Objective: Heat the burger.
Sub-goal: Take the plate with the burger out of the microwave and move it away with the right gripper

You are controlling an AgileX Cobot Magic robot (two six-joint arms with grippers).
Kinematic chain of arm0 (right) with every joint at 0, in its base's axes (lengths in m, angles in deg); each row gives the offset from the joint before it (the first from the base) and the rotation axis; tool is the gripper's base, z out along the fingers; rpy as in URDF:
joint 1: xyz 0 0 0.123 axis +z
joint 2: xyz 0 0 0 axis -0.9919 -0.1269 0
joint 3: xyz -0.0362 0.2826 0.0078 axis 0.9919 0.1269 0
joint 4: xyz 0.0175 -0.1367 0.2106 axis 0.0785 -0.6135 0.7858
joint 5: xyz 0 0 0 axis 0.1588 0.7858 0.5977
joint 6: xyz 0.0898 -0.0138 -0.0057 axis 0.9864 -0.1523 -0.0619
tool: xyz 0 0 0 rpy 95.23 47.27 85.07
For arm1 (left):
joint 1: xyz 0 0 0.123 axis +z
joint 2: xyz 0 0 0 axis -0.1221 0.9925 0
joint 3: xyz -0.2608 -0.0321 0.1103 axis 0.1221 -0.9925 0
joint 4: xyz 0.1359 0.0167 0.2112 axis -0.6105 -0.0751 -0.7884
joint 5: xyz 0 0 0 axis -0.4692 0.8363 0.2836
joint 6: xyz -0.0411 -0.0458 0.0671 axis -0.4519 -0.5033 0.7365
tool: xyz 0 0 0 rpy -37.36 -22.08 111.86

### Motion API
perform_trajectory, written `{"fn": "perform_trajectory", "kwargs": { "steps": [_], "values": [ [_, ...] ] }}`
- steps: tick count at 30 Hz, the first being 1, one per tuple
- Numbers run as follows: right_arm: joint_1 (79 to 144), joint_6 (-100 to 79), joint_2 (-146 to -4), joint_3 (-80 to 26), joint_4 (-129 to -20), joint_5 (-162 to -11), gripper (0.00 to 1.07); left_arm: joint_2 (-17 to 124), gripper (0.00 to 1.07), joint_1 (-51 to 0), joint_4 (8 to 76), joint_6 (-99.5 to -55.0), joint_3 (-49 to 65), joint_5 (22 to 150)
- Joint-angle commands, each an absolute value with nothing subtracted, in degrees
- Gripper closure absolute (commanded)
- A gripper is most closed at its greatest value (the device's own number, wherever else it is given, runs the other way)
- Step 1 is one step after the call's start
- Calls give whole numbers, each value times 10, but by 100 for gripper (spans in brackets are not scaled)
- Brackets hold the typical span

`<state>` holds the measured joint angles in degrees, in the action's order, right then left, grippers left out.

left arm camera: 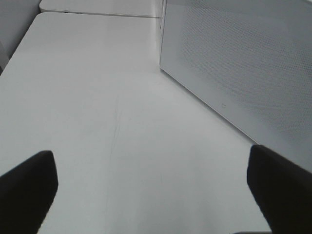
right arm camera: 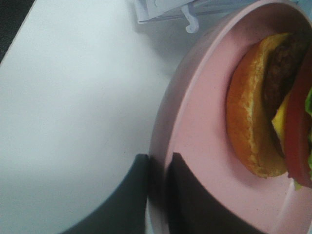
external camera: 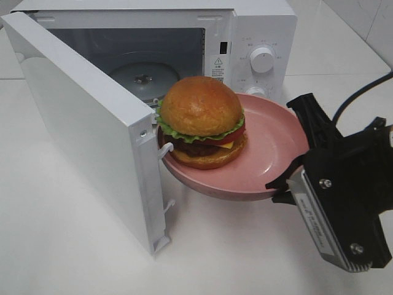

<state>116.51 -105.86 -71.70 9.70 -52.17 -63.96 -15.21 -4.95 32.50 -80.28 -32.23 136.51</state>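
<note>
Burger [external camera: 202, 123] with glossy bun, lettuce, tomato, patty, cheese.

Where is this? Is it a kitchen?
Probably a kitchen-style test setup: a white microwave with its door open stands on a plain white table, and a burger sits on a pink plate.

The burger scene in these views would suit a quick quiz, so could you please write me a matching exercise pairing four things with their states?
Things:
1. burger
2. microwave door
3. right hand
4. left hand

States:
A. swung wide open
B. open over the bare table, holding nothing
C. shut on the rim of the pink plate
D. sitting on the raised plate in front of the microwave opening

Pairs: 1-D, 2-A, 3-C, 4-B
</note>
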Motion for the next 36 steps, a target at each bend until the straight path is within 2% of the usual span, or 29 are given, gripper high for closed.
{"fn": "perform_trajectory", "kwargs": {
  "steps": [1,11,15,21,26,28,31,36],
  "values": [
    [1163,-1040,-677,108,-515,-676,107,-153,9,-50,327,-803,-324,1359],
    [1163,-935,-573,163,-594,-668,107,-153,9,-50,327,-803,-324,1359],
    [1163,-822,-522,177,-690,-644,107,-153,9,-50,327,-803,-324,1359],
    [1163,-740,-502,177,-764,-621,107,-153,9,-50,327,-803,-324,1359],
    [1163,-616,-502,177,-839,-606,107,-153,9,-50,327,-803,-324,1359],
    [1163,-535,-502,177,-909,-603,107,-153,9,-50,327,-803,-324,1359],
    [1163,-513,-502,177,-924,-599,107,-153,9,-50,327,-803,-324,1359],
    [1163,-358,-502,177,-1015,-556,107,-153,9,-50,327,-803,-324,1359]
  ]
}}
